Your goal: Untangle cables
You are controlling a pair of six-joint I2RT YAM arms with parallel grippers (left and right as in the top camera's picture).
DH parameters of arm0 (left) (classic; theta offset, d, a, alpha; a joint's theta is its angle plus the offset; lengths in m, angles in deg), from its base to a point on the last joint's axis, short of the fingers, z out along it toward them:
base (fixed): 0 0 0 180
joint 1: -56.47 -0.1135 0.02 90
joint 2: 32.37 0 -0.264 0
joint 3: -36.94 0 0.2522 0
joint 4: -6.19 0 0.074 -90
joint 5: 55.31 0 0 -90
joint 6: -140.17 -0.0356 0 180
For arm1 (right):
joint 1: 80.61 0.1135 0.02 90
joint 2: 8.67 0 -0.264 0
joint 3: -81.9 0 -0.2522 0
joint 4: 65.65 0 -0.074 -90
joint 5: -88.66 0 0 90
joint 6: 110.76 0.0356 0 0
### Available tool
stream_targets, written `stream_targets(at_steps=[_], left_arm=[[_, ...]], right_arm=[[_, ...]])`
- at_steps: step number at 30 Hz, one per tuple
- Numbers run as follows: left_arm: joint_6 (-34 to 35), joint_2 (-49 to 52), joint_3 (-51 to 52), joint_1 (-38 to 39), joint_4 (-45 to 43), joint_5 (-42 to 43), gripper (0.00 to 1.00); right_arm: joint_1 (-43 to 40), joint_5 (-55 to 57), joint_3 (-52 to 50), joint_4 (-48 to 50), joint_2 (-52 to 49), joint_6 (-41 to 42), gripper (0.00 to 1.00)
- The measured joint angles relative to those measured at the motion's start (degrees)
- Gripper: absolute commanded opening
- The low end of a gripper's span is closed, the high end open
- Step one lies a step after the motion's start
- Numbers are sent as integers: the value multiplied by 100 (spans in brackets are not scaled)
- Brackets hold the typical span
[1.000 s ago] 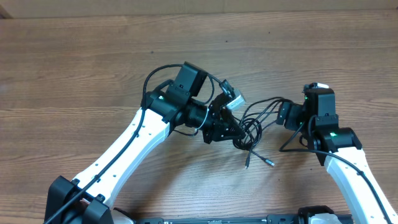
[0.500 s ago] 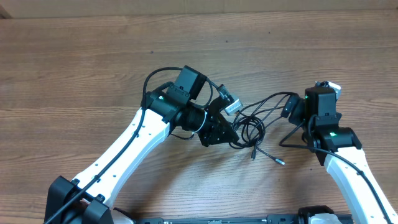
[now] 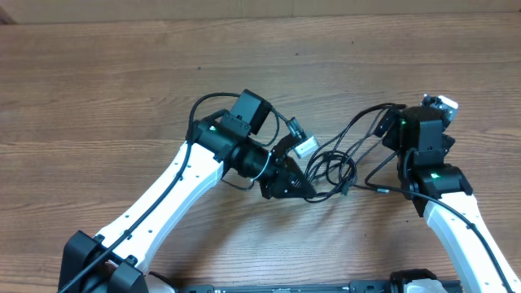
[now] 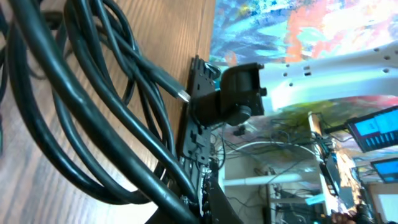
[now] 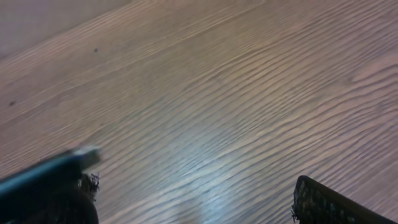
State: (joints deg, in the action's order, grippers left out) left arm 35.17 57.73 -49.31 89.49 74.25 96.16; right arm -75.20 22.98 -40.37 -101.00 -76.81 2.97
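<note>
The cables (image 3: 332, 167) are thin black cords bunched in loops at mid-table between the two arms. One long loop arches up and right toward the right arm. My left gripper (image 3: 295, 185) sits at the bunch's left edge, shut on a cord. In the left wrist view the cables (image 4: 93, 112) fill the left side, a silvery plug end (image 4: 182, 94) points right, and my left gripper (image 4: 202, 206) pinches one cord at the bottom. My right gripper (image 3: 413, 112) is open, right of the bunch. In the right wrist view my right gripper (image 5: 193, 208) holds nothing over bare wood.
The wooden table (image 3: 122, 89) stretches to the left and back. A small pale block (image 3: 303, 146) sits by the left wrist, above the bunch. The right arm's own wire (image 3: 381, 190) runs close to the lower right of the bunch.
The right gripper has moved up and right, away from the bunch, and stands fully open. The left gripper shifted slightly down with its cord. The loose plug ends slid up and right.
</note>
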Motion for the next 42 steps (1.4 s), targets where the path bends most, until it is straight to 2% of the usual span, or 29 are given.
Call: stream_targets(at_steps=[10,21,33,38,42], left_arm=[[-173,0,0,2,295,-22,4],[-195,0,-2,2,719,-385,4],[-195,0,-31,2,1115,-291,4],[-195,0,-31,2,879,-275,4],[-186,0,-22,2,90,-271,4]], right_arm=[[-2,-136,0,-321,-76,13,100],[-2,232,0,-608,-575,2,100],[-131,890,0,216,-575,-133,100],[-264,450,0,223,-575,-142,100],[-393,-376,0,92,-575,-144,100]])
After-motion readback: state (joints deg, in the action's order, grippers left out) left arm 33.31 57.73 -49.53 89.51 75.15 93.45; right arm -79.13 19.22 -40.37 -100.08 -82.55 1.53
